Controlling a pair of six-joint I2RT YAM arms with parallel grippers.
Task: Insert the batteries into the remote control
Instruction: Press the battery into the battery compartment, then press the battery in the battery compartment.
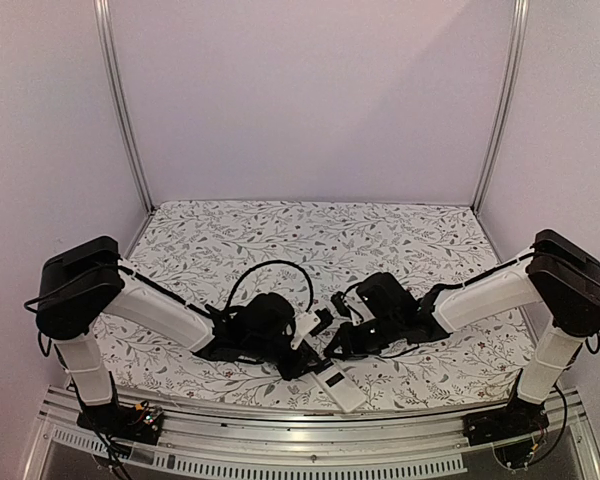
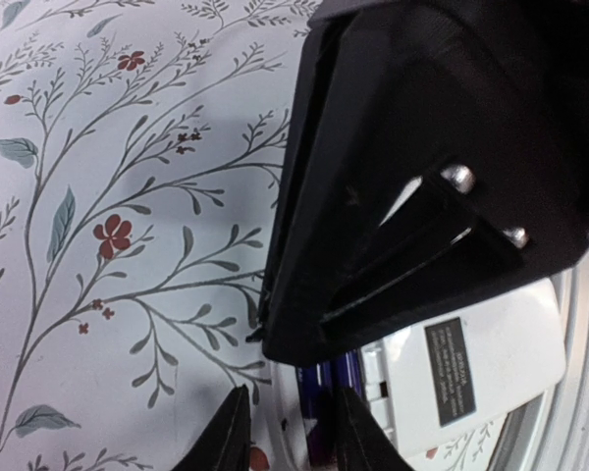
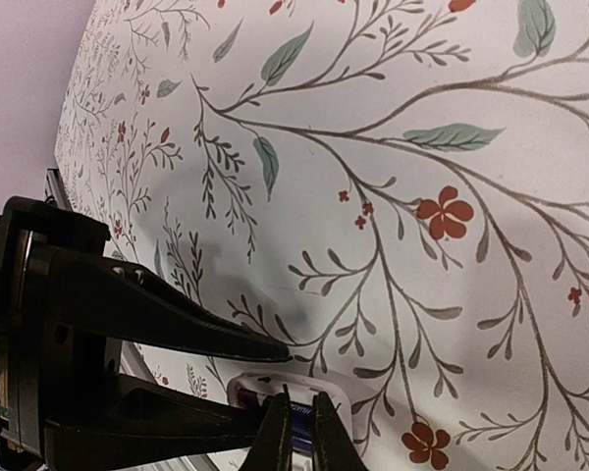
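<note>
- Right gripper (image 3: 301, 404) fills the bottom of its own wrist view, its two fingers drawn nearly together and pressing on a thin dark battery (image 2: 319, 417) (it looks bluish up close)
- That battery sits right at the open end of the remote control (image 2: 501, 353), in the ribbed slot
- Remote control lies back-up with its dark label showing, near the front edge of the floral cloth (image 2: 128, 245), between the two arms
- Left gripper (image 2: 293, 417) has its fingers partly apart, one on each side of the remote's slot end, clamped on it
- Both grippers meet tip to tip over that end of the remote in the top view
</note>
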